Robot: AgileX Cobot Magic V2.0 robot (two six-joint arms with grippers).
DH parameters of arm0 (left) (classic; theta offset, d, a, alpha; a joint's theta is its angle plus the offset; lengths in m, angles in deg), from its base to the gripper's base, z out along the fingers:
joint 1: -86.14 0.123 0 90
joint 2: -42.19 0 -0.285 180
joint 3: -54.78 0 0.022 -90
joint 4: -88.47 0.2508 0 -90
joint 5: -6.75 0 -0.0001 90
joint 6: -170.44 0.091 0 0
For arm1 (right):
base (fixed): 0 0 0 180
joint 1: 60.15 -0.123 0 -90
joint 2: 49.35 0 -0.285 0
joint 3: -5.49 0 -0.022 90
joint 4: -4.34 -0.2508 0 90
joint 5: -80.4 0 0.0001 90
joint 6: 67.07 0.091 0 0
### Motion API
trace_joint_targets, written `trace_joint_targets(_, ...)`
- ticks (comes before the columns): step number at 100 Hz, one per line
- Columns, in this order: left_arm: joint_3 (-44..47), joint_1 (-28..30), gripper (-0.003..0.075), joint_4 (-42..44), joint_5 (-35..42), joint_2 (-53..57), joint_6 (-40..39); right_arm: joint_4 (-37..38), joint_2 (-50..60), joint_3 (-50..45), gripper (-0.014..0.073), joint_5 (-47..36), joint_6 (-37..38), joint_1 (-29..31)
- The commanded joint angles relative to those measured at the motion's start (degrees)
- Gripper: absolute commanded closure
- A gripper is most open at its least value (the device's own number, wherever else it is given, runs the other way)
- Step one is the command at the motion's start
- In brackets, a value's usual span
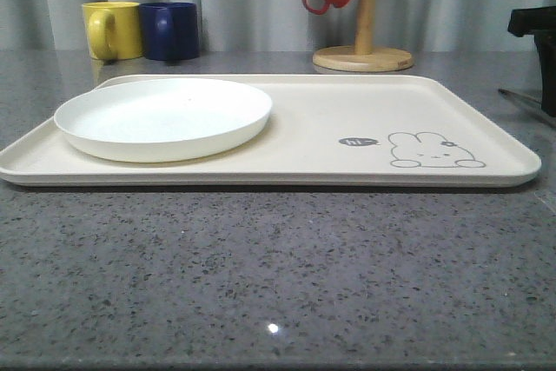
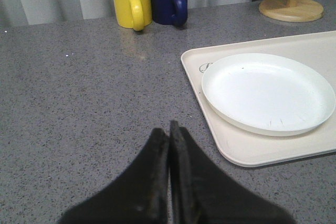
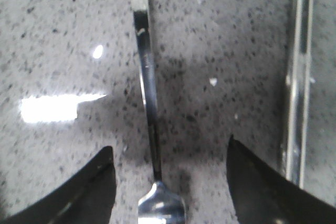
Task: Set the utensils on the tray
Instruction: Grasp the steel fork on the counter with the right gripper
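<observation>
We judge the task barely begun. In the front view the tray (image 1: 347, 119) lies on the grey bench (image 1: 278, 275) carrying nothing but a white plate (image 1: 163, 117) on its left half; the right half, with the rabbit drawing, is bare, and no cutlery rests on it.

The cutlery is on the bench, seen from the right wrist camera. A slim silver handle (image 3: 147, 87) runs lengthwise between the two fingers of our right pincer (image 3: 170, 182), widening at its near end, so we take it for the spoon or fork but cannot tell which. Just beside it, outside the pincer, lie what look like the chopsticks (image 3: 298, 77). The right pincer is spread wide, low over that handle, gripping nothing yet.

Our left pincer (image 2: 169, 145) is closed with its fingers pressed together, empty, hanging above bare bench beside the tray's left edge.

So every piece is left to lift and carry across; picking up the first seems to be the step in hand.
</observation>
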Motion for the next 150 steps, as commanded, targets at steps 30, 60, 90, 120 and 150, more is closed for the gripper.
trace_joint_targets(30,-1.46,-0.38,0.0739,-0.68,4.45,-0.58,-0.57,-0.20,0.72,2.06,0.0595,-2.23,-0.41,0.09)
trace_joint_targets(60,-1.46,-0.38,0.0739,-0.68,4.45,-0.58,-0.57,-1.14,3.90,2.06,0.0661,-2.23,-0.32,-1.17)
trace_joint_targets(90,-1.46,-0.38,0.0739,-0.68,4.45,-0.58,-0.57,-1.18,7.55,4.26,0.0661,0.11,-0.38,-12.68)
trace_joint_targets(120,-1.46,-0.38,0.0739,-0.68,4.45,-0.58,-0.57,-1.55,2.14,12.18,0.0661,1.57,11.03,-25.70)
trace_joint_targets(150,-1.46,-0.38,0.0739,-0.68,4.45,-0.58,-0.57,-4.46,-4.72,13.65,0.0661,-0.65,25.06,-28.55)
